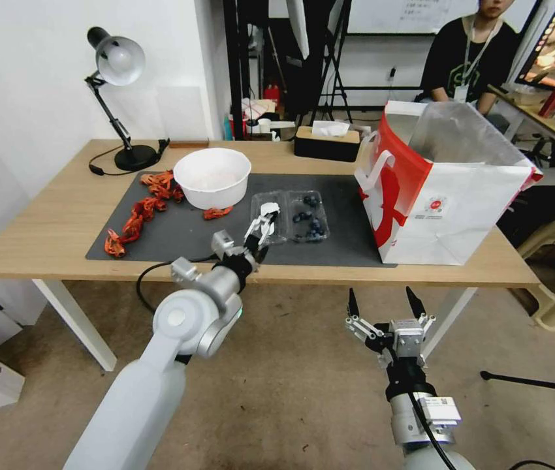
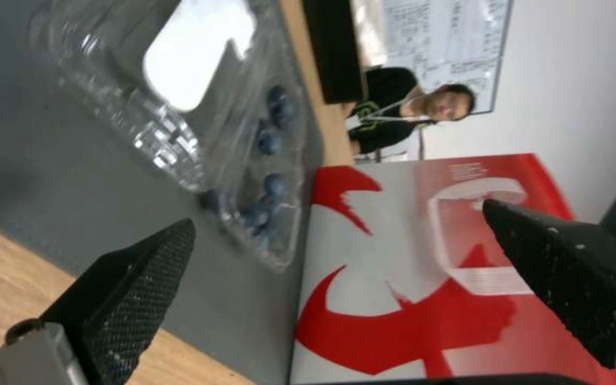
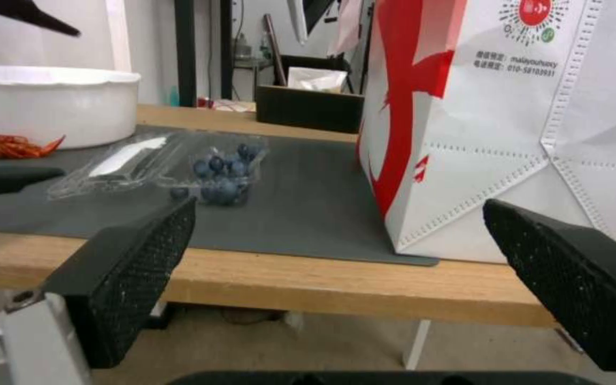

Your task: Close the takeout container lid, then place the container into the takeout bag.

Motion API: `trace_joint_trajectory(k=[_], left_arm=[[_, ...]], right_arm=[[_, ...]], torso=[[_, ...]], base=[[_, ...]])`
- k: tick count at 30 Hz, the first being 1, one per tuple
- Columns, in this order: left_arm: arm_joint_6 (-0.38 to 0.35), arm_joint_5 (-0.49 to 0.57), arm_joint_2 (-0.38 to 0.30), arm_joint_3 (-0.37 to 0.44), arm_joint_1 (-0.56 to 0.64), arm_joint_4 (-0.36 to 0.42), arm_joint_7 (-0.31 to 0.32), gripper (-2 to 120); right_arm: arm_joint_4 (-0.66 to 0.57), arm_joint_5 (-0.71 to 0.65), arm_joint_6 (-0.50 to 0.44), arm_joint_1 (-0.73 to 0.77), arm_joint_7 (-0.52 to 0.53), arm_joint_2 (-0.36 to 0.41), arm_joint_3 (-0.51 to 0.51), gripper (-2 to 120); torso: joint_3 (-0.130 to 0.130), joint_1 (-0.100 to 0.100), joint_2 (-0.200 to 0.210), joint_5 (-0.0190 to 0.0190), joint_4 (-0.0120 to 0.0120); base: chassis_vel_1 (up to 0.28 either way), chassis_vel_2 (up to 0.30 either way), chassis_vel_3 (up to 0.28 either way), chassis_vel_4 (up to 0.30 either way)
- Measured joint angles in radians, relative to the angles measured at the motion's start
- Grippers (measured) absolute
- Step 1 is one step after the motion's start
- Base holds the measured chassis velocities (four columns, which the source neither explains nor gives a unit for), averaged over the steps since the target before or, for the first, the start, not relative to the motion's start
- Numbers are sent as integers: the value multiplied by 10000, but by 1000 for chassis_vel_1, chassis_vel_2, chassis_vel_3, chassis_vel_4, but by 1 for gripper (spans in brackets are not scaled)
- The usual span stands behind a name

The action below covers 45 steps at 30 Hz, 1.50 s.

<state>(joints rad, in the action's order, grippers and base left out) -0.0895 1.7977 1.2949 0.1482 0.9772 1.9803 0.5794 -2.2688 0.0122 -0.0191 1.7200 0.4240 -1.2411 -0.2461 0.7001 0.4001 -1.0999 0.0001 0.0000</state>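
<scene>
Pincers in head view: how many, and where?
2. Left pincer, open, over the clear plastic clamshell takeout container on the dark grey mat. Right pincer, open, below the wooden table's front edge.

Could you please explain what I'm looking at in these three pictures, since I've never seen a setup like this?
This is a two-armed robot on wheels. The wide picture comes from a camera on its head, looking down at a wooden table; the other two come from cameras on its wrists, so the dark fingers at their edges are the robot's own.

On a grey mat lies a clear plastic takeout container, open flat, with blueberries in one half and a white sticker on the lid. Beside it stand a white bowl and a red-and-white takeout bag. Red scraps, a desk lamp and a tissue box are there too.

The left gripper is open at the lid's near edge, holding nothing. The right gripper is open, below the table edge.
</scene>
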Motion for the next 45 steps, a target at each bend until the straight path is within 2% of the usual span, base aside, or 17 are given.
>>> trace_joint_trajectory(k=[5,22,35,43,45], left_arm=[[-1,-8,214,-243,-309,-460,187,100],[381,-363,478,-471,-1055,-1879,42,100],[578,-576,483,-537,-1252,-2197,-203,100],[980,-1972,302,-993,-1177,-2217,-1044,100],[1128,-2786,239,-1223,-1117,-2185,-1418,100]], right_arm=[[1,-1,34,-7,9,-1,-55,100],[42,0,41,-6,24,-75,-68,100],[35,38,27,27,31,-119,-74,100],[46,84,-34,76,36,-158,-69,100],[53,104,-53,88,36,-175,-64,100]], torso=[[0,0,0,0,0],[-1,-1,-2,-1,0],[-3,-4,-3,-1,-1],[-1,-2,-1,-2,1],[-1,-2,-2,-1,0]], base=[[0,0,0,0],[0,0,0,0],[0,0,0,0],[0,0,0,0],[0,0,0,0]])
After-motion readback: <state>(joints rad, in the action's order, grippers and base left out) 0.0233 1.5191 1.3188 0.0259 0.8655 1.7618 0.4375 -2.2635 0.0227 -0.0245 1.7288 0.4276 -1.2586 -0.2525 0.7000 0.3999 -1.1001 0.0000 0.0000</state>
